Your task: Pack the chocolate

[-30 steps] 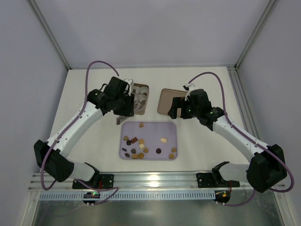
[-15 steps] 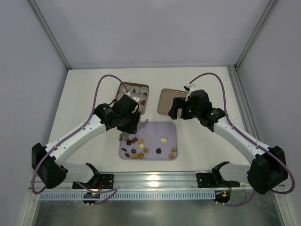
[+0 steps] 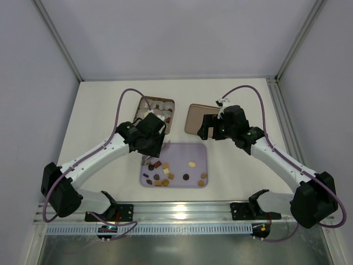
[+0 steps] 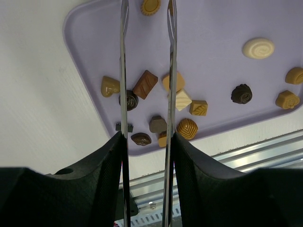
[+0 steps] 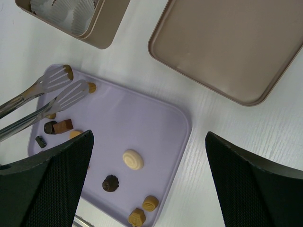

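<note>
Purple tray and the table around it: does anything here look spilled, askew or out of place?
Nothing stands out. One pale chocolate sits in the tin and the rest lie loose on the purple tray, none on the table. The tin sits level with its paper cups inside, and the lid lies flat beside it.

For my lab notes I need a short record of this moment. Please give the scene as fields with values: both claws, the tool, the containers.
left claw: shut on the tongs, above the left part of the tray
tongs: ends apart, over the tray's far left corner, nothing seen between them
right claw: open, empty, hovering near the lid
chocolates: one in the tin, the rest loose on the purple tray, most in its left half
tin: open, paper cups inside, beyond the tray
lid: lying flat beside the tin
</note>
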